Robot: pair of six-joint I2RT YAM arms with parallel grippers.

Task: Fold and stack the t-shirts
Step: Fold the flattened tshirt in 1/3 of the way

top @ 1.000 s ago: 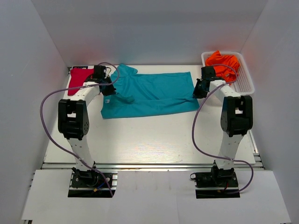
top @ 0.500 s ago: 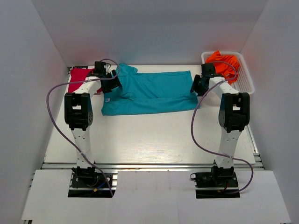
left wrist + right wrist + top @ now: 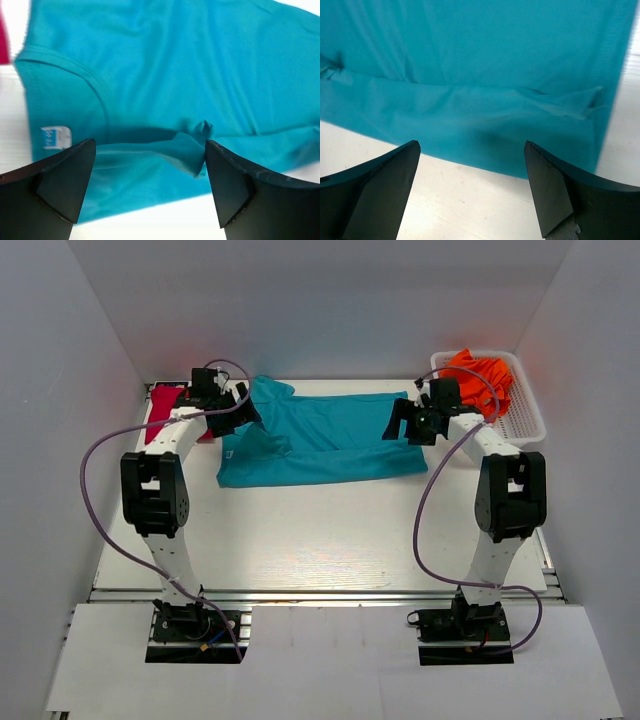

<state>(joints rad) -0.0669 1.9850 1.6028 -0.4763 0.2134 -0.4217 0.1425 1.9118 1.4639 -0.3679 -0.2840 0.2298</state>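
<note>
A teal t-shirt [image 3: 320, 438] lies spread crosswise on the far half of the white surface [image 3: 320, 530], its near edge apparently turned over in a first lengthwise fold, with further folds and the stacking judged yet to come. The left arm's fingers [image 3: 60, 185] and the right arm's fingers [image 3: 370, 190] hang wide apart over its two ends, gripping nothing. The overhead view shows the red t-shirt [image 3: 165, 410] at the far left and the orange t-shirt [image 3: 480, 370] bunched in a white basket [image 3: 527, 420] at the far right. The left wrist view shows the collar's white label [image 3: 54, 137] and a puckered crease.
</note>
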